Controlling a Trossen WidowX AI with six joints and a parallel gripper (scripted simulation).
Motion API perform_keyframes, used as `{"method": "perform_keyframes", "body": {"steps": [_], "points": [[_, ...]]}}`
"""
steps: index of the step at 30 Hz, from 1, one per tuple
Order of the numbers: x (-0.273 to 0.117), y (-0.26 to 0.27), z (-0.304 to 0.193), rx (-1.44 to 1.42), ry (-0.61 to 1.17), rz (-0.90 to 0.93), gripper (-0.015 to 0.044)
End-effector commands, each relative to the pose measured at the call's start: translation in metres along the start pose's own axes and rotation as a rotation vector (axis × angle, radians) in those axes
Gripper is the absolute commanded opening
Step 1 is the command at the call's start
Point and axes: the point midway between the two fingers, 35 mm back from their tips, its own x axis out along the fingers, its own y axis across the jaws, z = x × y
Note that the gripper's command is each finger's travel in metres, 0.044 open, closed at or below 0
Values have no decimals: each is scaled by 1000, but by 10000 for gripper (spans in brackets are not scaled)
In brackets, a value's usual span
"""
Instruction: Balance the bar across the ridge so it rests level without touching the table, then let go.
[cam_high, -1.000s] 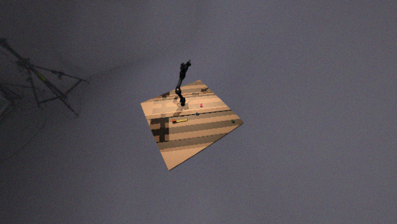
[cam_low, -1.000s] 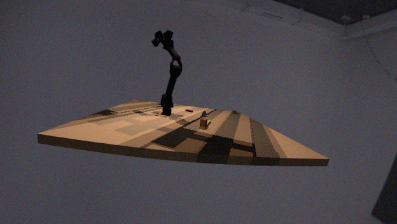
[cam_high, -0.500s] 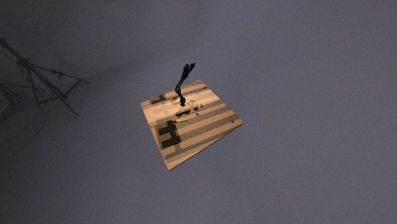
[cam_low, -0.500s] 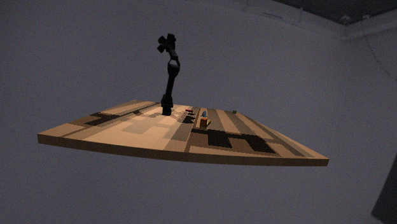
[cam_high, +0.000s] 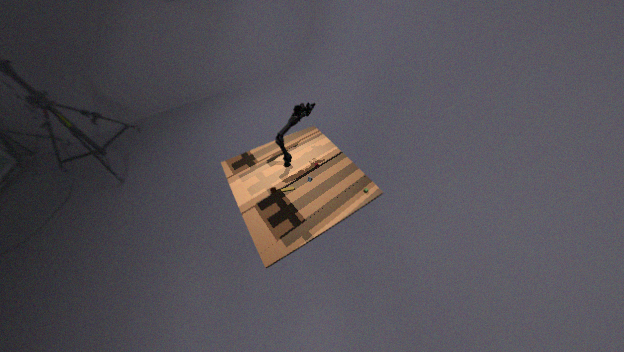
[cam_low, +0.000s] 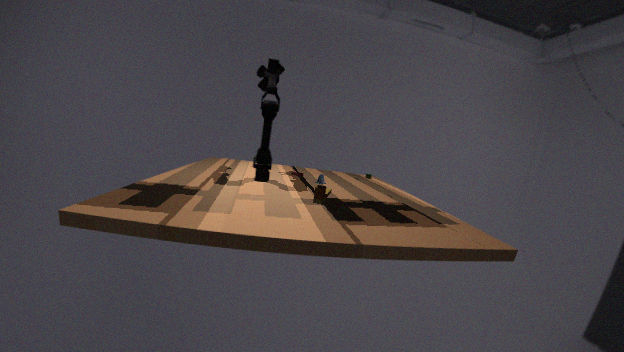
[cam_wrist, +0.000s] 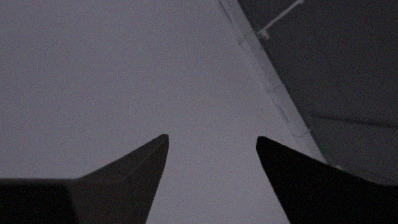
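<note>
A thin yellow bar (cam_high: 288, 189) (cam_low: 328, 191) lies low at the table's near left part, with an orange-brown block (cam_high: 273, 189) (cam_low: 320, 195) at one end; whether they are joined is too small to tell. A small blue piece (cam_high: 310, 179) (cam_low: 321, 179) stands apart from them and looks peaked in the exterior view; it may be the ridge. Nothing is seen resting on it. My gripper (cam_high: 312, 107) (cam_wrist: 212, 140) is open and empty, raised high above the table and far from the bar, its fingers pointing away from the table.
The wooden table (cam_high: 256, 250) (cam_low: 250, 240) carries striped shadows. A small red piece (cam_high: 316, 164) (cam_low: 297, 174) lies beyond the blue piece from the bar. A small green piece (cam_high: 366, 190) (cam_low: 368, 176) sits near the far right edge. The wrist view shows only wall and ceiling past the fingers.
</note>
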Motion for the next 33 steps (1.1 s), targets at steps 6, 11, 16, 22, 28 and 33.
{"method": "perform_keyframes", "body": {"steps": [6, 11, 16, 22, 28, 33], "points": [[10, -1, -62, -78, 173, 18, 315], [7, -6, -90, -104, 253, 22, 315], [1, -11, -118, -124, 330, 26, 315], [-8, -17, -155, -112, 433, 20, 315], [-18, -23, -190, -128, 536, 27, 315], [-30, -32, -217, -130, 618, 19, 315]]}}
